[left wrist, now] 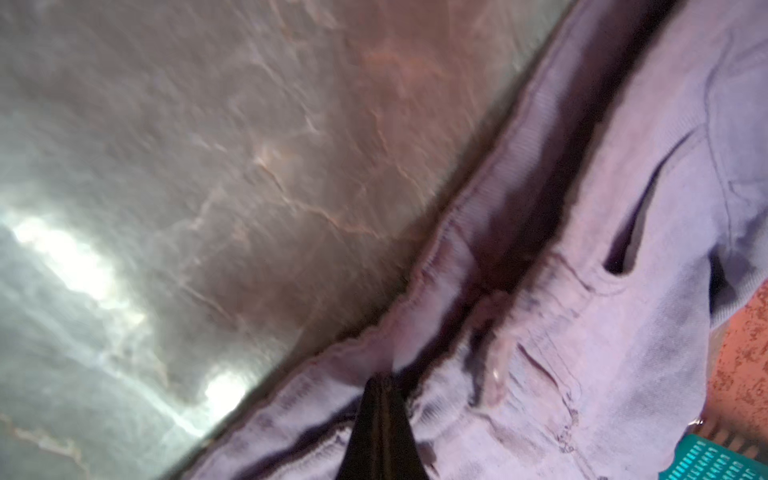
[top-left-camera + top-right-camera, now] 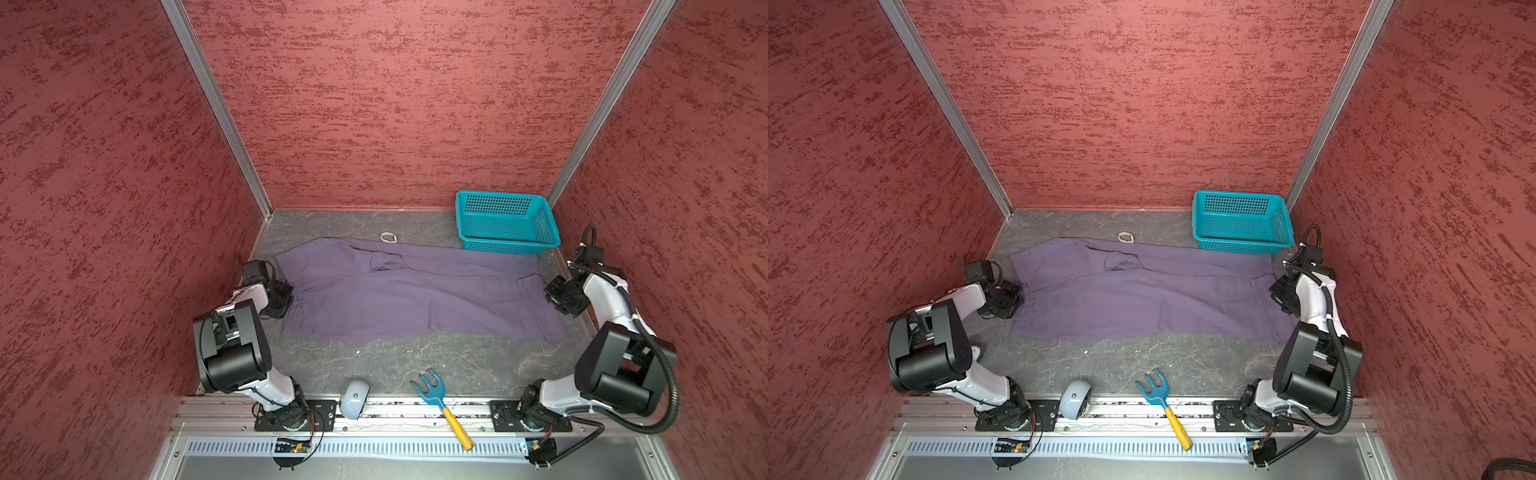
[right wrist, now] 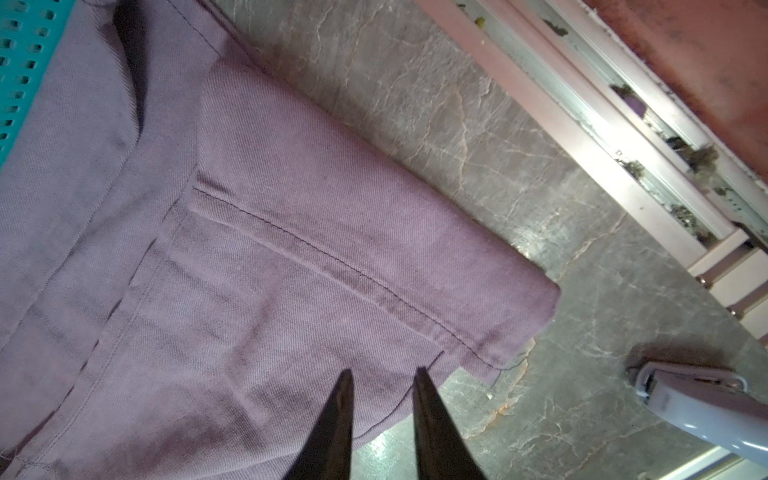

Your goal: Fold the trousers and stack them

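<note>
Lying flat across mid-frame in both top views, the trousers (image 2: pixel 399 291) look soft, light, limp: grip doubled edges. Left gripper (image 1: pixel 382 376) clenched, seemingly pinching waistband (blurred); right gripper (image 3: pixel 383 370) released, jaws apart over the hem.

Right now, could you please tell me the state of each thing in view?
trousers, spread out flat, not yet folded small.
left hand, shut on the trousers' waistband.
right hand, open, over the leg hems.
teal basket, upright, empty.
rake, lying flat.
</note>
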Controlling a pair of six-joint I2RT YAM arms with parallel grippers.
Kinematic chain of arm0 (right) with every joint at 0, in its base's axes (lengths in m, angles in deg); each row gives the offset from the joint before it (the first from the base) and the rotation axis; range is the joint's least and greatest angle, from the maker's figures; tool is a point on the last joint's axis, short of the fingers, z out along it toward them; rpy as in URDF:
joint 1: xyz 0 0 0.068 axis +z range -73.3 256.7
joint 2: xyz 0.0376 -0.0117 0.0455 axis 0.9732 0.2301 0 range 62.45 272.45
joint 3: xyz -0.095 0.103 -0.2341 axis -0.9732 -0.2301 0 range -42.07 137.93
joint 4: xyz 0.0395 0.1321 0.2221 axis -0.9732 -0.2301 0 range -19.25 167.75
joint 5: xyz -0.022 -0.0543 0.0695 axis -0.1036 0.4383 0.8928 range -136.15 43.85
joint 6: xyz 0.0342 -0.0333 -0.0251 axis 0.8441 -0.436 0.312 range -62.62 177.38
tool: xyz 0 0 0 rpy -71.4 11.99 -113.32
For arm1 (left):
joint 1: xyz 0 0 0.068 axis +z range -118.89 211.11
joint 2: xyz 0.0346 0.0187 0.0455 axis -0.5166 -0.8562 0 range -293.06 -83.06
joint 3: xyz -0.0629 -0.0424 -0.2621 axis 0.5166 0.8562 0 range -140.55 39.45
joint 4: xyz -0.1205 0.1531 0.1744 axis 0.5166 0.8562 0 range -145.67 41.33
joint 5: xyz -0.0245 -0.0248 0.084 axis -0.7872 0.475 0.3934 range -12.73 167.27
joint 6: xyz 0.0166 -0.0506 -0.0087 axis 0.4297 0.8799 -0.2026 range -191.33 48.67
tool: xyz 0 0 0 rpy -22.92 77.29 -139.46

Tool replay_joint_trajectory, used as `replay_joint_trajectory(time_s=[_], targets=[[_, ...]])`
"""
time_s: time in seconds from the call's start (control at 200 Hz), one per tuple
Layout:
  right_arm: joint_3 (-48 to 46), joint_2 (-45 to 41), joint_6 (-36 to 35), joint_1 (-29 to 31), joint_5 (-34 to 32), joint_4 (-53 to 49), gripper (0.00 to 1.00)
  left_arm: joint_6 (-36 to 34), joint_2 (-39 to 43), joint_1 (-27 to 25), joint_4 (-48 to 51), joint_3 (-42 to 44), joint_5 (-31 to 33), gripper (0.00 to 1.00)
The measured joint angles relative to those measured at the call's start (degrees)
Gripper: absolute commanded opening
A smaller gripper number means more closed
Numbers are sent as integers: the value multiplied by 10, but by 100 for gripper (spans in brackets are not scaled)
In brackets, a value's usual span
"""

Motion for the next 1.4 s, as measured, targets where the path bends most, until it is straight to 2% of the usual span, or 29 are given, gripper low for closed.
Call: replay_joint_trajectory(time_s=[0.07, 0.12, 0.17, 0.21, 0.266, 0.381, 0.551, 0.596, 0.621, 0.771, 0.937, 1.022, 1.297, 1.398], targets=[[-11, 0, -1, 4, 1, 11, 47, 0, 15, -8, 9, -3, 12, 0], [-25, 3, 2, 8, 1, 19, 50, -1, 26, -16, 19, -8, 23, 20], [-41, 10, 2, 16, 3, 27, 53, -2, 36, -27, 29, -14, 38, 46], [-51, 21, 3, 25, 6, 32, 54, -5, 46, -43, 38, -21, 52, 57], [-62, 42, 4, 36, 9, 40, 55, -6, 60, -70, 48, -28, 75, 66], [-68, 78, 5, 51, 9, 60, 57, -17, 83, -133, 69, -42, 110, 74], [-64, 88, 7, 56, -1, 86, 64, -19, 81, -162, 95, -40, 120, 77], [-62, 88, 8, 56, -7, 91, 95, -19, 76, -165, 102, -39, 122, 78], [-61, 88, 10, 56, -13, 94, 99, -19, 71, -167, 106, -39, 123, 78], [-58, 83, 6, 61, -47, 105, 94, -17, 42, -185, 125, -36, 124, 77], [-59, 79, 4, 69, -77, 121, 80, -19, 9, -186, 132, -32, 128, 59], [-61, 79, 4, 73, -84, 129, 75, -17, -9, -178, 127, -32, 127, 54], [-63, 104, 7, 85, -94, 150, 73, -22, -29, -137, 101, -49, 122, 56], [-62, 131, 10, 88, -96, 157, 64, -27, -38, -130, 93, -56, 120, 56]])
